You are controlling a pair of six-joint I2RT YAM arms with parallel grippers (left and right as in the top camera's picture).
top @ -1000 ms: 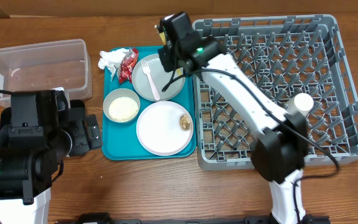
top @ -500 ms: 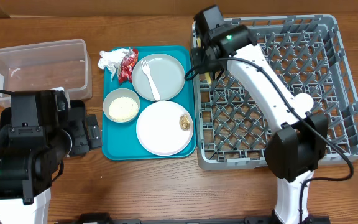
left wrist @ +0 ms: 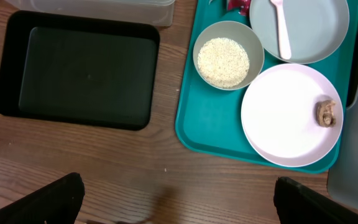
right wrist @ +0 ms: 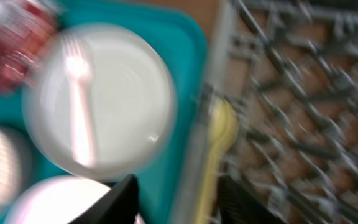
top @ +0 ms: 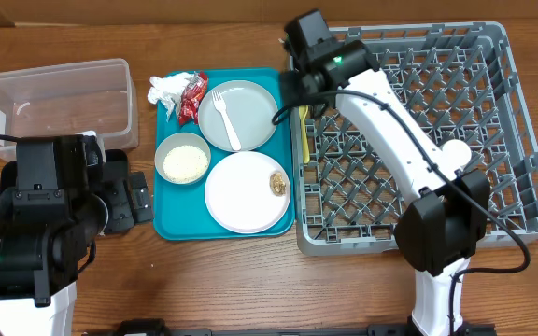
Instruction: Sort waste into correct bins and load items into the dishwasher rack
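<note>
My right gripper point(top: 303, 103) point(right wrist: 182, 199) is open over the left edge of the grey dishwasher rack point(top: 493, 56). The yellow spoon point(top: 304, 140) point(right wrist: 219, 140) lies loose between its fingers along that edge. The white cup point(top: 455, 152) stands in the rack. On the teal tray point(top: 171, 224) are the grey plate point(top: 250, 107) with the white fork point(top: 224, 117), the bowl of rice point(top: 183, 161), the white-pink plate point(top: 241, 196) with a brown morsel point(top: 277, 182), the napkin point(top: 164, 91) and the red wrapper point(top: 192, 96). My left gripper point(left wrist: 182, 205) is open and empty over bare wood.
The clear tub point(top: 56, 98) stands at the back left. The black tray point(left wrist: 79, 78) lies in front of it, mostly hidden under my left arm in the overhead view. The right wrist view is blurred by motion.
My right gripper carried the yellow spoon from above the grey plate over to the rack's left edge and opened. The spoon now lies there. The left arm has not moved.
</note>
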